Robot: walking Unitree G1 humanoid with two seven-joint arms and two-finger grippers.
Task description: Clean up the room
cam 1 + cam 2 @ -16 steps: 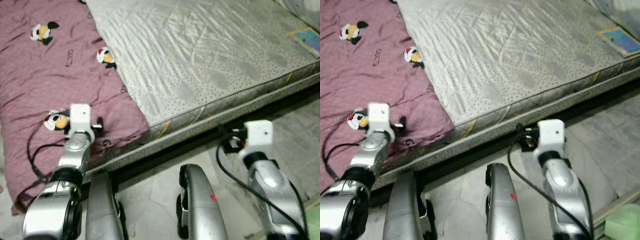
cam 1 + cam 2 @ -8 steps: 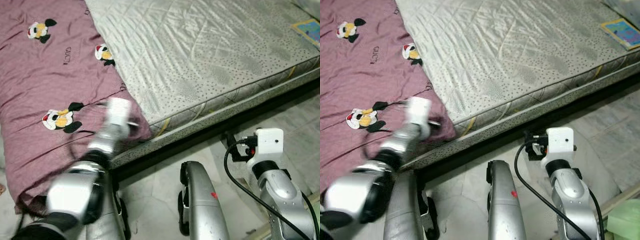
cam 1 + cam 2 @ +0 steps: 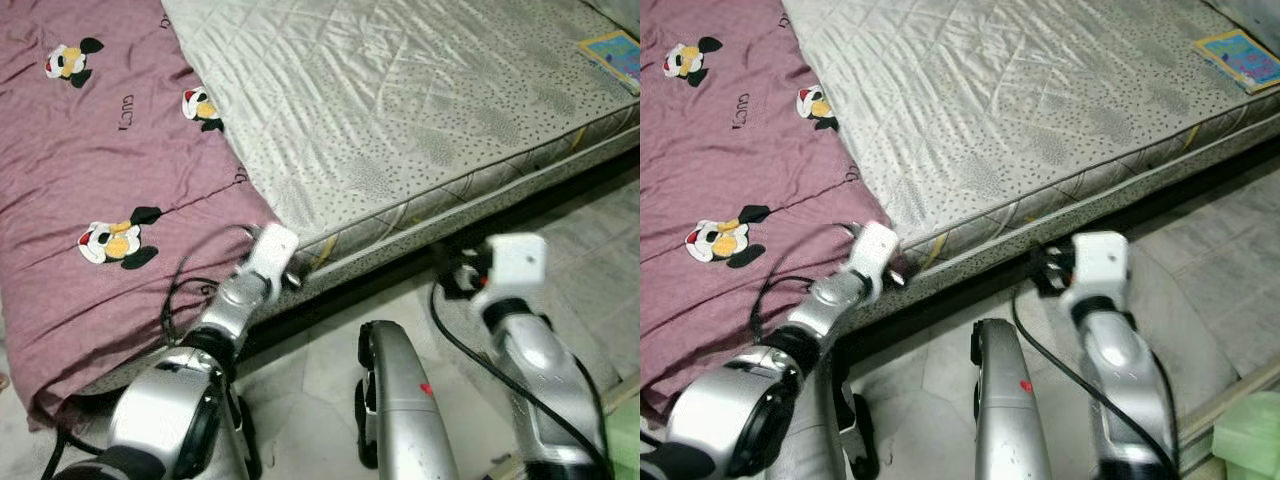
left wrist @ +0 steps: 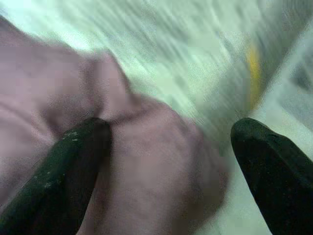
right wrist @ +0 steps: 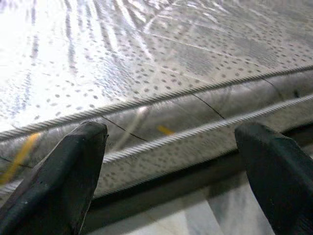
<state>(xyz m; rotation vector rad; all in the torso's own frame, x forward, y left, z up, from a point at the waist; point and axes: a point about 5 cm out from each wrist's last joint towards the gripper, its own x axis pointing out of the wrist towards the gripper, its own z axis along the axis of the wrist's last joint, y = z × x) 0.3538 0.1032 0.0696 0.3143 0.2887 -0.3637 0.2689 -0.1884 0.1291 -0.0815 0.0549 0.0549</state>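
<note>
A mauve blanket (image 3: 100,150) printed with cartoon mice covers the left part of a grey quilted mattress (image 3: 400,100). My left gripper (image 4: 168,161) is open at the blanket's lower right corner, by the mattress edge. Pink cloth lies between its two fingers (image 4: 68,171), and that view is blurred. The left wrist (image 3: 270,250) shows over this corner in the eye views. My right gripper (image 5: 171,171) is open and holds nothing. It faces the mattress side (image 5: 161,122) from well above the floor. Its white wrist block (image 3: 515,262) hangs in front of the bed.
A colourful book (image 3: 612,55) lies on the mattress at the far right. A dark gap (image 3: 400,275) runs under the bed edge. Pale floor tiles (image 3: 600,250) lie before the bed, my silver legs (image 3: 400,400) stand below, and a green thing (image 3: 1250,440) sits at lower right.
My left arm has swung right, from over the blanket to its corner at the mattress edge. The right arm dipped and came back up. The camera shifted a little.
</note>
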